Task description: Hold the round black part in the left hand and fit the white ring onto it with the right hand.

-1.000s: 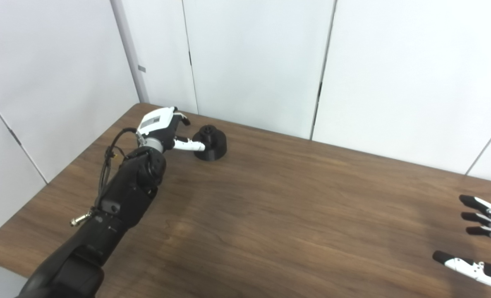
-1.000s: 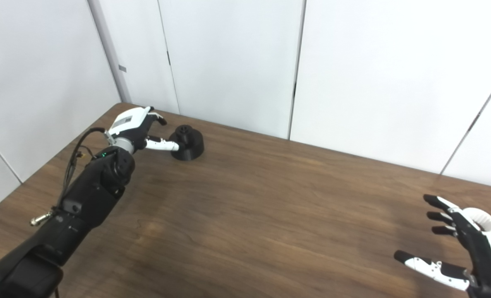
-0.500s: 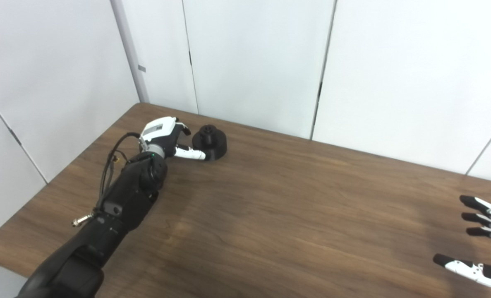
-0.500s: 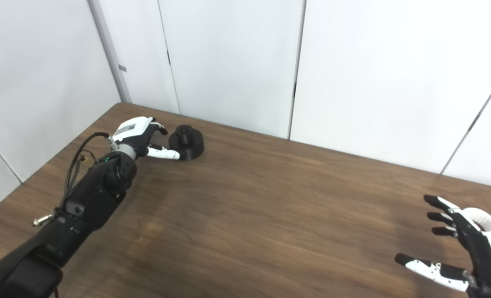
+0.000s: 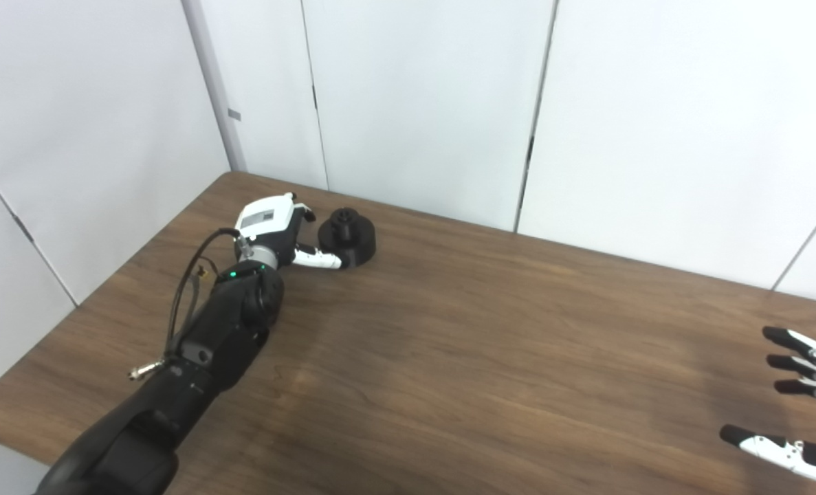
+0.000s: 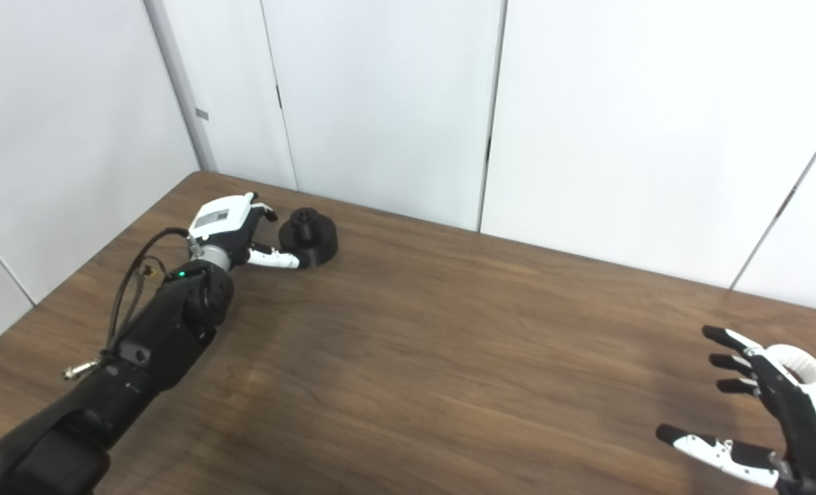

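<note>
The round black part (image 5: 348,238), a squat disc with a small hub on top, rests on the table's far left. My left hand (image 5: 275,229) lies just left of it, low over the wood, open. Its thumb (image 5: 317,259) reaches along the part's near side and its fingers (image 5: 306,212) curl toward the far side; no firm hold shows. My right hand (image 6: 772,412) hovers open at the bottom right, fingers spread, holding nothing. A white curved rim (image 6: 798,357) shows behind its fingers; I cannot tell whether it is the ring or the hand's shell.
The brown wooden table (image 5: 462,344) spreads between the two hands. White wall panels (image 5: 414,103) stand close behind its far edge and along the left side. My black left forearm (image 5: 208,344) with a looped cable lies across the left part of the table.
My left hand has sunk toward the table and settled closer beside the black part, the forearm swinging a little right. The part and my right hand have hardly moved.
</note>
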Controlling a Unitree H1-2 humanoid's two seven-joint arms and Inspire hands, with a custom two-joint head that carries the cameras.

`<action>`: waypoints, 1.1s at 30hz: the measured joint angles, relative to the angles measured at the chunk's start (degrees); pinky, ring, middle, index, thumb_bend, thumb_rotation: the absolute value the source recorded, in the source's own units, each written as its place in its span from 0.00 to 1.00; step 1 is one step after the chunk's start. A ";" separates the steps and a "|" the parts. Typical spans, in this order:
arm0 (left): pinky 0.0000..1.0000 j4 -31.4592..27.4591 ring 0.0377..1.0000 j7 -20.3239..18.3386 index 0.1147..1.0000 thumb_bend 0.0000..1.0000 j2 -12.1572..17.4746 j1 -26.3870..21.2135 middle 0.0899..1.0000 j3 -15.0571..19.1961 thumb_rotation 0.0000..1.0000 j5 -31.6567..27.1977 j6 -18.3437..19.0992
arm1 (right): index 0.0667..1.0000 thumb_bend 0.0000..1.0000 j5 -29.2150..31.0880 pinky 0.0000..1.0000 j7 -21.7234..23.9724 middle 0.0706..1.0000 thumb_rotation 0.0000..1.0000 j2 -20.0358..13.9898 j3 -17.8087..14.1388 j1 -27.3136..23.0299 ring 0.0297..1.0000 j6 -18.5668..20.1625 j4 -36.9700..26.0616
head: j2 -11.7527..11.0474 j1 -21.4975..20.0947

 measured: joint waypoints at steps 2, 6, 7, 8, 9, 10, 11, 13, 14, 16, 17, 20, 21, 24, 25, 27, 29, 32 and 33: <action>1.00 0.37 1.00 0.20 0.77 1.00 -0.25 -0.04 1.00 -0.10 0.55 -0.01 -0.06 | 0.79 0.69 0.13 0.67 0.01 0.85 0.07 -0.05 -0.01 0.12 0.78 -0.01 0.00 | 0.09 -0.18; 1.00 2.32 1.00 1.60 0.75 1.00 -0.73 -0.68 1.00 -0.17 0.52 -0.02 -0.69 | 0.79 0.69 0.16 0.68 0.02 0.84 0.08 -0.06 -0.02 0.56 0.79 -0.01 -0.05 | 0.00 -0.70; 1.00 2.61 1.00 1.93 0.75 1.00 -0.74 -0.88 1.00 -0.39 0.52 0.01 -0.87 | 0.79 0.69 0.10 0.68 0.02 0.84 0.09 -0.12 -0.01 0.73 0.79 -0.01 -0.08 | 0.00 -0.70; 1.00 3.16 1.00 2.19 0.75 1.00 -0.75 -1.19 1.00 -0.68 0.53 0.09 -1.03 | 0.78 0.69 0.00 0.67 0.03 0.84 0.08 -0.14 0.00 0.81 0.79 -0.01 -0.11 | -0.09 -0.79; 1.00 3.66 1.00 2.26 0.75 1.00 -0.75 -1.46 1.00 -0.95 0.54 0.16 -1.05 | 0.78 0.69 -0.09 0.67 0.03 0.84 0.09 -0.13 0.02 0.81 0.79 -0.01 -0.15 | -0.09 -0.88; 1.00 3.69 1.00 2.26 0.76 1.00 -0.75 -1.58 1.00 -1.20 0.54 0.17 -1.07 | 0.78 0.69 -0.25 0.67 0.03 0.84 0.09 -0.14 0.01 0.85 0.79 -0.01 -0.27 | -0.09 -0.97; 1.00 3.73 1.00 2.26 0.76 1.00 -0.77 -1.70 1.00 -1.53 0.54 0.17 -1.15 | 0.78 0.69 -0.39 0.67 0.03 0.84 0.09 -0.15 0.00 0.86 0.79 -0.01 -0.32 | -0.09 -0.97; 1.00 4.03 1.00 2.25 0.75 1.00 -0.92 -2.00 1.00 -1.89 0.55 0.16 -1.35 | 0.78 0.69 -0.46 0.67 0.03 0.84 0.08 -0.14 0.01 0.87 0.79 0.01 -0.43 | 0.00 -1.23; 1.00 4.39 1.00 2.25 0.75 1.00 -0.97 -2.20 1.00 -2.03 0.55 0.15 -1.42 | 0.78 0.69 -0.49 0.67 0.03 0.84 0.09 -0.15 0.01 0.90 0.79 0.01 -0.50 | 0.00 -1.41; 1.00 5.05 1.00 2.26 0.75 1.00 -0.99 -2.56 1.00 -2.27 0.54 0.15 -1.58 | 0.77 0.69 -0.62 0.67 0.03 0.84 0.09 -0.14 -0.01 1.01 0.79 0.01 -0.64 | 0.09 -1.50; 1.00 5.53 1.00 2.26 0.75 1.00 -0.99 -2.81 1.00 -2.41 0.54 0.15 -1.65 | 0.77 0.69 -0.65 0.67 0.03 0.84 0.09 -0.14 0.00 1.09 0.79 0.02 -0.75 | 0.17 -1.58; 1.00 5.67 1.00 2.26 0.74 1.00 -1.07 -3.09 1.00 -2.62 0.53 0.14 -1.66 | 0.77 0.69 -0.60 0.67 0.05 0.84 0.09 -0.15 -0.04 1.35 0.80 0.04 -1.21 | 0.35 -1.58; 1.00 5.69 1.00 2.27 0.74 1.00 -1.19 -3.17 1.00 -2.64 0.53 0.10 -1.68 | 0.77 0.69 -0.63 0.67 0.05 0.84 0.09 -0.14 -0.04 1.37 0.80 0.05 -1.32 | 0.35 -1.58; 1.00 6.14 1.00 2.35 0.74 1.00 -1.78 -3.58 1.00 -2.67 0.53 -0.13 -1.83 | 0.77 0.69 -0.64 0.67 0.08 0.84 0.09 -0.14 -0.11 1.49 0.81 0.32 -2.24 | 0.61 -1.67; 1.00 6.18 1.00 2.35 0.74 1.00 -1.94 -3.63 1.00 -2.67 0.53 -0.27 -1.86 | 0.77 0.69 -0.64 0.67 0.08 0.84 0.09 -0.14 -0.11 1.49 0.81 0.51 -2.37 | 0.62 -1.67; 1.00 6.18 1.00 2.34 0.75 1.00 -2.25 -3.66 1.00 -2.65 0.52 -0.59 -2.04 | 0.76 0.68 -0.70 0.68 0.09 0.84 0.09 -0.14 -0.13 1.54 0.82 0.99 -2.41 | 0.62 -1.67; 1.00 6.18 1.00 2.29 0.75 1.00 -2.43 -3.66 1.00 -2.63 0.52 -0.88 -2.05 | 0.76 0.68 -0.80 0.67 0.10 0.84 0.08 -0.15 -0.10 1.63 0.82 0.99 -2.40 | 0.70 -1.76; 1.00 6.19 1.00 2.24 0.75 1.00 -2.60 -3.69 1.00 -2.59 0.53 -1.16 -2.06 | 0.75 0.68 -0.95 0.69 0.10 0.84 0.09 -0.16 -0.10 1.65 0.82 0.99 -2.40 | 0.70 -1.76; 1.00 6.20 1.00 2.24 0.75 1.00 -2.62 -3.70 1.00 -2.58 0.53 -1.24 -2.07 | 0.75 0.68 -1.16 0.69 0.10 0.84 0.10 -0.16 -0.10 1.66 0.82 1.00 -2.41 | 0.70 -1.76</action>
